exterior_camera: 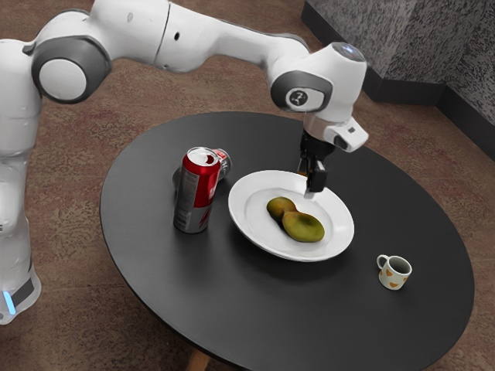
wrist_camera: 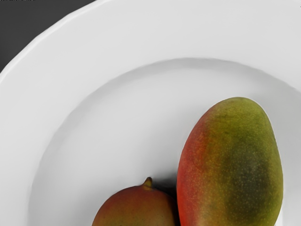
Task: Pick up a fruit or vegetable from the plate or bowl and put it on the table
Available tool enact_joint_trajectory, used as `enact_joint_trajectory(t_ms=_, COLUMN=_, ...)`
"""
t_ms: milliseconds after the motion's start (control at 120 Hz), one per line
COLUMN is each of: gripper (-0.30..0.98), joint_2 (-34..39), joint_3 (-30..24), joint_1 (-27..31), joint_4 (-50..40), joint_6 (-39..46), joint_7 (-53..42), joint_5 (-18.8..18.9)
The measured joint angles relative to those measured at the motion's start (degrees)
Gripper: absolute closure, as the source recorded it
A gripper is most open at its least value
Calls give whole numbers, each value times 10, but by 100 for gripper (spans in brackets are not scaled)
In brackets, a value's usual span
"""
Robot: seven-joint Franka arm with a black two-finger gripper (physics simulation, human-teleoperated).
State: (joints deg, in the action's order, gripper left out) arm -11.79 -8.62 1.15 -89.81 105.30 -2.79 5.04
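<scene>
In the exterior view my gripper (exterior_camera: 310, 176) hangs over the far rim of the white plate (exterior_camera: 249, 220), with its black fingers apart and no fruit between them. Two mangoes lie against each other on the plate: a larger green one (exterior_camera: 304, 227) and a smaller brownish-green one (exterior_camera: 279, 207). The wrist view looks down on the plate (wrist_camera: 117, 117), where the larger mango (wrist_camera: 230, 165) is red on one side and green on the other. Beside it the stemmed end of the smaller mango (wrist_camera: 136, 207) is visible, the rest cut off by the view's edge.
A red and silver can (exterior_camera: 196, 193) stands beside the plate on the round black table (exterior_camera: 309, 309), with another can (exterior_camera: 224, 164) partly hidden behind it. Toward the exterior view's right is a small patterned mug (exterior_camera: 393, 275). Something orange-brown shows by the fingers at the plate's far rim.
</scene>
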Motion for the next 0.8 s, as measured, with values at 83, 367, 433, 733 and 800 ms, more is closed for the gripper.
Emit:
enact_joint_trajectory(t_ms=83, gripper=0, joint_2=6, joint_3=-4, joint_1=-1, joint_4=-21, joint_6=32, joint_7=-19, joint_5=-1)
enact_joint_trajectory(t_ms=367, gripper=1, joint_2=18, joint_3=-7, joint_1=-3, joint_4=-75, joint_6=93, joint_7=-72, joint_5=-3)
enact_joint_trajectory(t_ms=433, gripper=0, joint_2=16, joint_3=-7, joint_1=-6, joint_4=-82, joint_6=101, joint_7=-83, joint_5=-3)
enact_joint_trajectory(t_ms=733, gripper=0, joint_2=13, joint_3=-15, joint_1=-8, joint_4=-97, joint_6=125, joint_7=-119, joint_5=-3)
enact_joint_trajectory(t_ms=800, gripper=0, joint_2=13, joint_3=-15, joint_1=-8, joint_4=-98, joint_6=128, joint_7=-125, joint_5=-3)
